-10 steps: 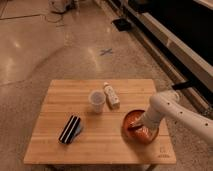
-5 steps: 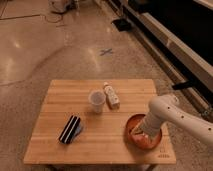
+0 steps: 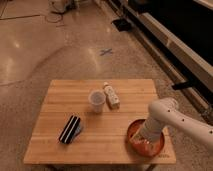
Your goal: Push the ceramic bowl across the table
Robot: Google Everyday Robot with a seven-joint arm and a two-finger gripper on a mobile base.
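The ceramic bowl (image 3: 132, 133) is orange-red and shallow. It sits near the front right corner of the light wood table (image 3: 65, 100). My white arm reaches in from the right and bends down to the bowl. The gripper (image 3: 142, 140) is at about the height of the bowl's rim, and hides much of the bowl's inside.
A translucent whitish cup (image 3: 96, 100) stands mid-table with a small bottle (image 3: 112, 95) lying beside it. A black and blue object (image 3: 70, 129) lies at the front left. A small dark logo mark (image 3: 162, 155) is at the front right corner. Polished floor surrounds the table.
The bowl has slid toward the front right corner of the table, with the gripper moving along with it. The cup, bottle and black object have not moved.
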